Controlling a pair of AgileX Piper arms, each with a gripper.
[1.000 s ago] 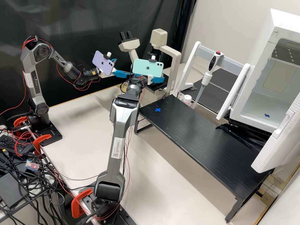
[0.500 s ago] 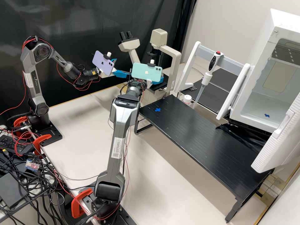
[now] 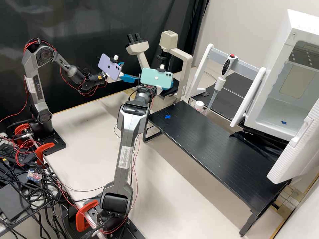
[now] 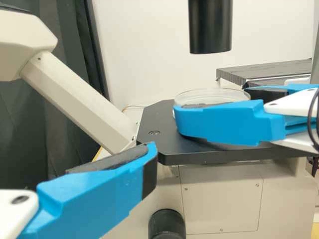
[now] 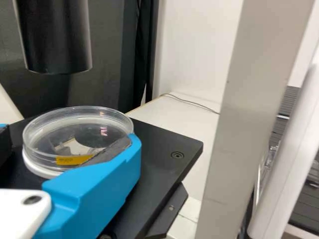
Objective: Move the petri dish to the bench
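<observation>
At the microscope my right gripper (image 3: pixel 167 85) is partly hidden behind a green phone. In the right wrist view that gripper (image 5: pixel 70 142) stands open around a clear round petri dish (image 5: pixel 77 132), one blue finger overlapping its rim. The dish lies flat on the black microscope stage (image 5: pixel 164 144), also in the left wrist view, where the petri dish (image 4: pixel 212 95) is partly covered by a right finger. Left of the stage, my left gripper (image 3: pixel 130 71) is open and holds nothing; its near finger shows low in the left wrist view (image 4: pixel 149 152). The black bench (image 3: pixel 202 142) bears a blue cross.
The microscope's upright arm (image 3: pixel 186 76) rises beside the right gripper, and its black tube (image 4: pixel 210 25) hangs above the stage. Behind the bench stand a pipette (image 3: pixel 221 81) on a white rack and a white-capped bottle (image 3: pixel 199 105). An open white cabinet (image 3: pixel 275 113) is at right.
The right gripper and its green phone have shifted slightly downward in the high view, with a small drift left and then back. The left arm has kept still.
</observation>
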